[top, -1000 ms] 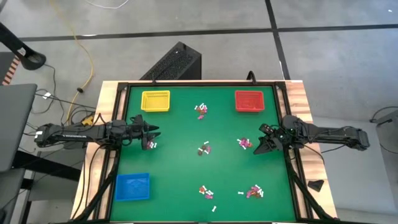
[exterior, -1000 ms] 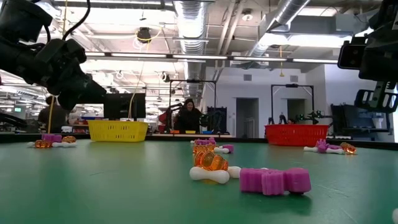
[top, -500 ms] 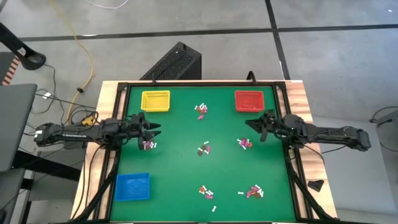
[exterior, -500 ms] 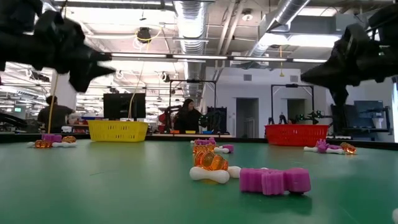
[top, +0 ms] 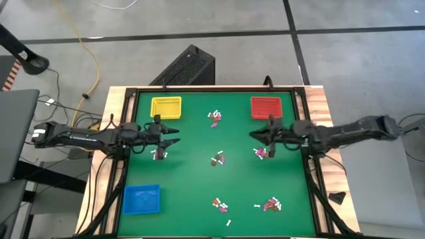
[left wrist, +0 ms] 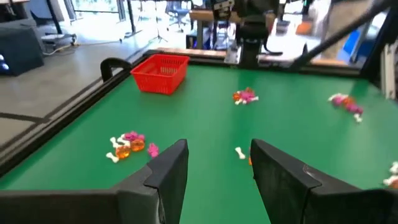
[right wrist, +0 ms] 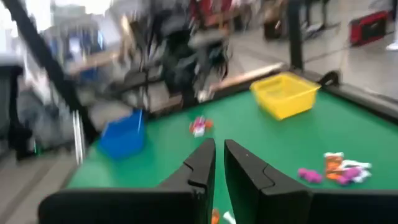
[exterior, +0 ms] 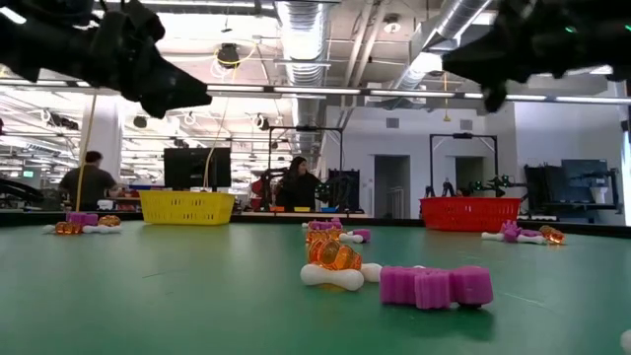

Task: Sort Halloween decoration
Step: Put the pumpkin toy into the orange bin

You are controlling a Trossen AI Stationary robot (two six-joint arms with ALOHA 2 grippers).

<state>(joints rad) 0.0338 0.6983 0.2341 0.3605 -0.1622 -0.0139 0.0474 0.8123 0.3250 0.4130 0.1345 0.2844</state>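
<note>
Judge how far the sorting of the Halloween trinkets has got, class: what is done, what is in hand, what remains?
Done: nothing visible; the yellow tray, red tray and blue tray show no trinkets inside. In hand: the left gripper is open and empty, raised above the mat; the right gripper hangs nearly closed, nothing visible between its fingers. Left: the trinket clusters scattered across the green mat.

A plain green counter [top: 192, 166] with pale wooden edges carries a yellow tray [top: 166, 107], a red tray [top: 266, 107], a blue tray [top: 141, 199] and scattered white, purple-pink and orange trinkets [top: 218, 159], under two dark arms.
</note>
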